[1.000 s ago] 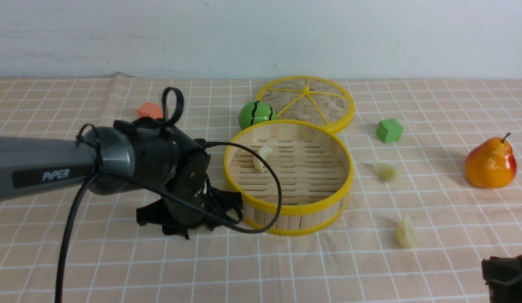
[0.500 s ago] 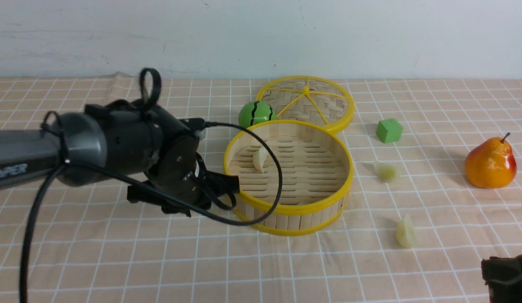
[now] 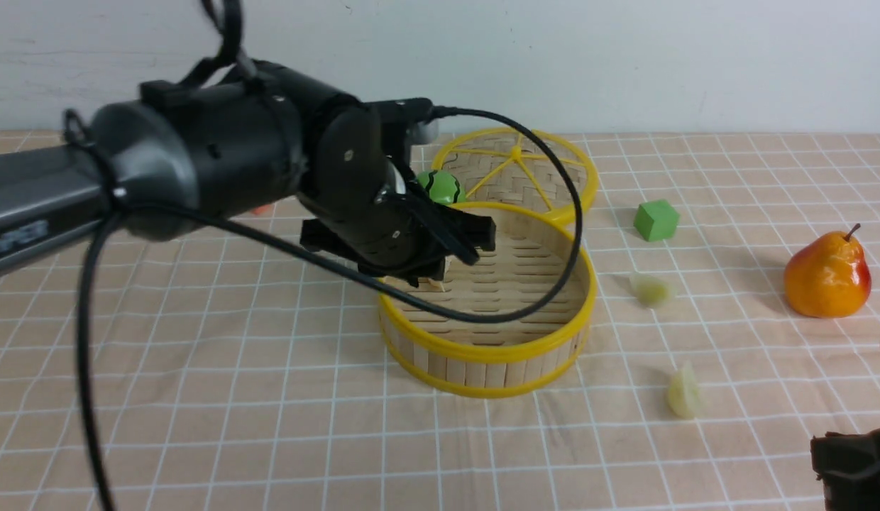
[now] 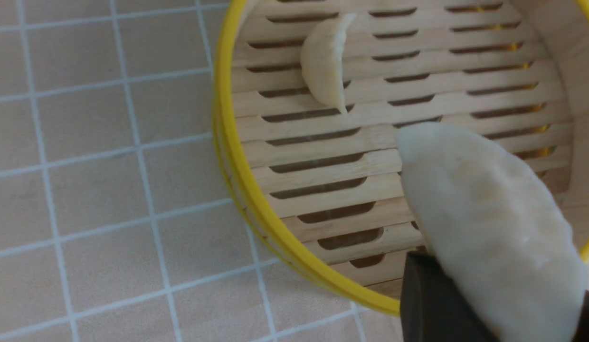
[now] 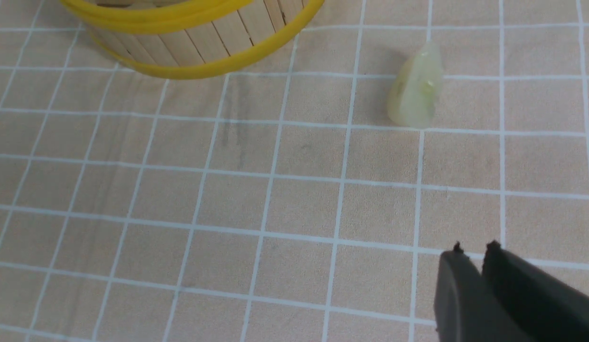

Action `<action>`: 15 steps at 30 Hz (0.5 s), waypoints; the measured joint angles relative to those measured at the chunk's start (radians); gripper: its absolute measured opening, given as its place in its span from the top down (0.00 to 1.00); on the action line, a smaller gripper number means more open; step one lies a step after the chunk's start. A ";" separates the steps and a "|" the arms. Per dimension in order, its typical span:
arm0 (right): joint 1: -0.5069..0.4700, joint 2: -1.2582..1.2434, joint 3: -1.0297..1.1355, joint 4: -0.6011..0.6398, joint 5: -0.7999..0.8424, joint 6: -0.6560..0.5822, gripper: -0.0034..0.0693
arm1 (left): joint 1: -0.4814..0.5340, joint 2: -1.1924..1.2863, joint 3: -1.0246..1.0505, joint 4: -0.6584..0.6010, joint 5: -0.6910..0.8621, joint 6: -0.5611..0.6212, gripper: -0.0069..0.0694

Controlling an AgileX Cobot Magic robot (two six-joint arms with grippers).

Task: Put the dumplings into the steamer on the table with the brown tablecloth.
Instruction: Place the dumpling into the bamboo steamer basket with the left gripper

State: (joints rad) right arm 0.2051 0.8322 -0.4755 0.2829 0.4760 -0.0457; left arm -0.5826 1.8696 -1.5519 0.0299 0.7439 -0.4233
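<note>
The steamer (image 3: pixel 525 348) stands mid-table on the brown tablecloth (image 3: pixel 199 397). My left gripper (image 3: pixel 440 259) hovers over the steamer's left rim, shut on a pale dumpling (image 4: pixel 484 223) that hangs above the slatted floor (image 4: pixel 418 95). A second dumpling (image 4: pixel 325 64) lies on the floor inside, mostly hidden by the gripper in the front view. Two greenish dumplings lie on the cloth right of the steamer, one farther back (image 3: pixel 651 289) and one nearer (image 3: pixel 684 392), the nearer one also in the right wrist view (image 5: pixel 416 90). My right gripper (image 5: pixel 472 247) is shut and empty, low at the front right (image 3: pixel 851 461).
The flat woven lid (image 3: pixel 525 170) lies behind the steamer, with a green striped ball (image 3: pixel 440 188) beside it. A green cube (image 3: pixel 656 220) and an orange-red pear (image 3: pixel 827 275) sit to the right. An orange block is almost hidden behind my left arm (image 3: pixel 199 156).
My left arm has risen from the cloth left of the steamer and swung right, bringing its gripper over the steamer's left rim. The right arm and the loose dumplings have not moved.
</note>
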 joint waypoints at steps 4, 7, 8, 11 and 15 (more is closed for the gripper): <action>0.000 0.000 0.000 0.000 0.000 0.000 0.85 | 0.000 0.139 -0.122 -0.008 0.128 0.067 0.70; 0.000 0.000 0.000 0.000 0.000 0.000 0.84 | 0.000 0.189 -0.163 -0.008 0.156 0.087 0.70; 0.000 0.000 0.000 0.000 0.000 0.000 0.84 | 0.000 0.200 -0.174 -0.008 0.156 0.097 0.70; 0.000 0.000 0.000 0.000 -0.001 0.000 0.84 | 0.000 0.206 -0.178 -0.008 0.158 0.107 0.65; 0.000 0.000 0.000 0.000 -0.002 0.000 0.83 | 0.000 0.206 -0.183 -0.008 0.160 0.108 0.51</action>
State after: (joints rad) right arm 0.2051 0.8322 -0.4753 0.2829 0.4739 -0.0457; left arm -0.5826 2.0756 -1.7345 0.0215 0.9036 -0.3150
